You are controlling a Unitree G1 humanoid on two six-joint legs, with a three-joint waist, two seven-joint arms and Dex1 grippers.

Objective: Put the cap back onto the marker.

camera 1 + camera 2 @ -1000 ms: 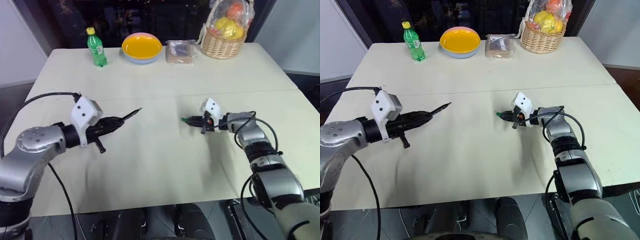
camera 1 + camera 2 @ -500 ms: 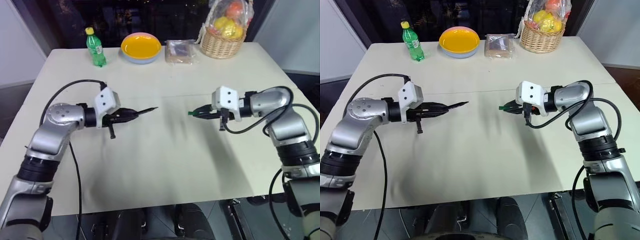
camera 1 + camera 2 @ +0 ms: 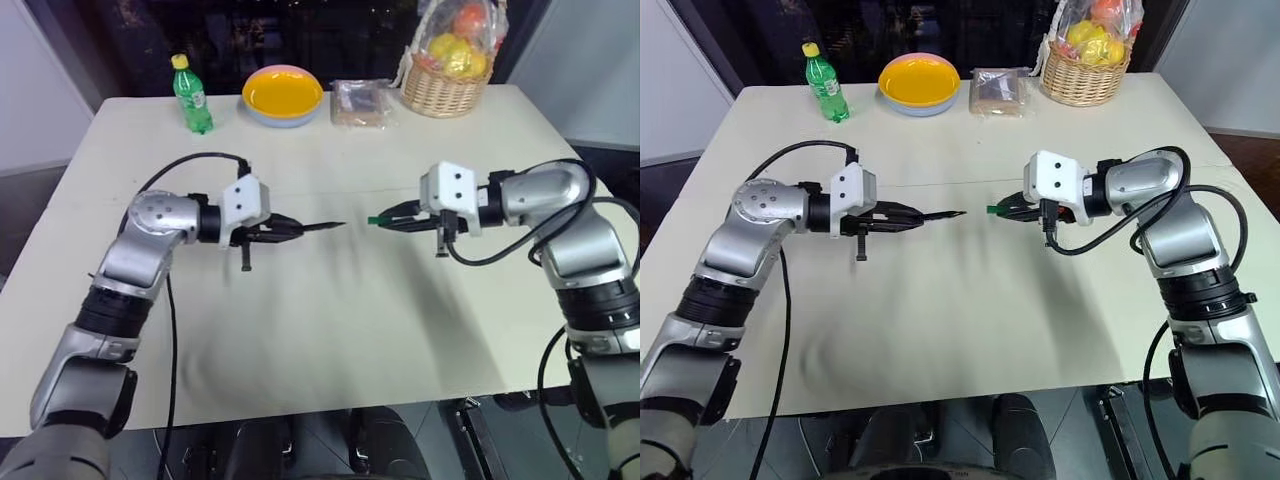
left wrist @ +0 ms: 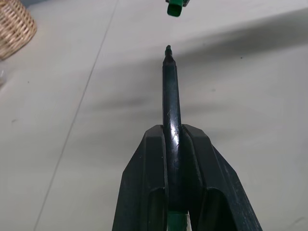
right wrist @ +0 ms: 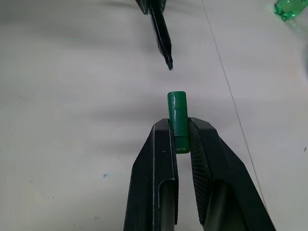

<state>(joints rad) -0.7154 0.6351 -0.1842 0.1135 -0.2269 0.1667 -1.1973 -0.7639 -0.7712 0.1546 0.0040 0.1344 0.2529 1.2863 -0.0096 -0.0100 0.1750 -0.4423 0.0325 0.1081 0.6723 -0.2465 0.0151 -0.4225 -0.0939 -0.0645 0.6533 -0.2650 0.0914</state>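
The left tool (image 3: 285, 227) is squeezing tight on the marker (image 3: 318, 227), and the marker is sticking out past the tool with its pointed tip facing the other arm. The right tool (image 3: 395, 218) is squeezing tight on the cap (image 3: 374, 220), and the open end of the green cap is facing the marker tip. Both arms are holding their things up in the air over the middle of the counter (image 3: 330, 330), and dark shadows are lying on the counter under them. The tip and the cap are sitting very near each other, but they are not touching, and a small gap is showing between them. In the left wrist view the marker (image 4: 171, 125) is running straight up between the two black fingers (image 4: 144, 187), and the cap (image 4: 174, 7) is waiting just past its tip, a little off to one side. In the right wrist view the cap (image 5: 177, 118) is poking out from between the fingers (image 5: 161, 173), and the marker (image 5: 161, 36) is coming toward it at a slant. At the far edge of the counter a green bottle (image 3: 192, 96), a yellow bowl (image 3: 283, 95), a wrapped packet (image 3: 362, 103) and a basket (image 3: 446, 75) of fruit are standing in a row, well away from the arms.
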